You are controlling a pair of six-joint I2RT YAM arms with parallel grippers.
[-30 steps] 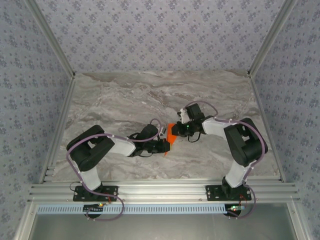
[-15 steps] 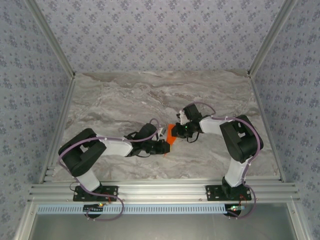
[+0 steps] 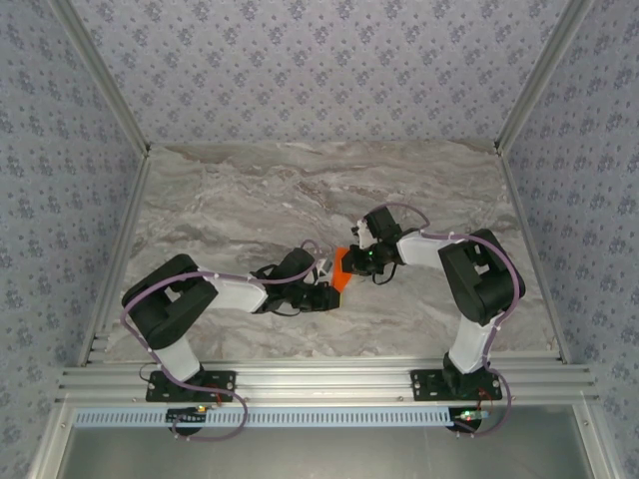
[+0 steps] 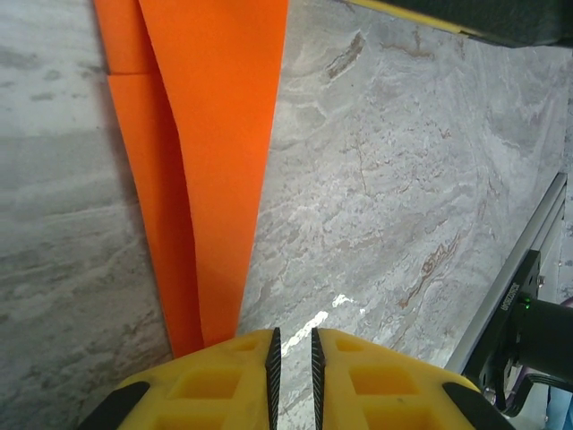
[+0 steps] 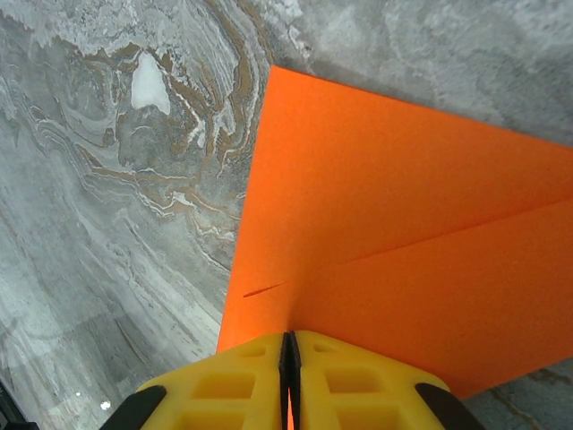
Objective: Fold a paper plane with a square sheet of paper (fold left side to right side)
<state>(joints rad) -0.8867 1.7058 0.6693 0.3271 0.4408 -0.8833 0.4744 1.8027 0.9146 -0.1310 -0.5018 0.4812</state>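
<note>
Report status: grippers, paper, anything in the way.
Left gripper slightly open, empty, folded orange paper alongside. Right gripper shut on its edge. Nothing in the way.

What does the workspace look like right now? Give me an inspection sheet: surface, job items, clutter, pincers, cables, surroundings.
Surface: table, grey veined marble pattern, flat.
Job's things: orange paper, folded into overlapping creased layers, mid-table between the two pincers.
Clutter: nothing seen.
Grippers: right pincer shut on the orange paper's edge; left pincer slightly parted, nothing in its gap, the paper running beside and under one finger.
Cables: lilac cable looped along the left arm, another along the right arm; no snag seen.
Surroundings: patterned walls on three sides; aluminium rail along the near edge.
</note>
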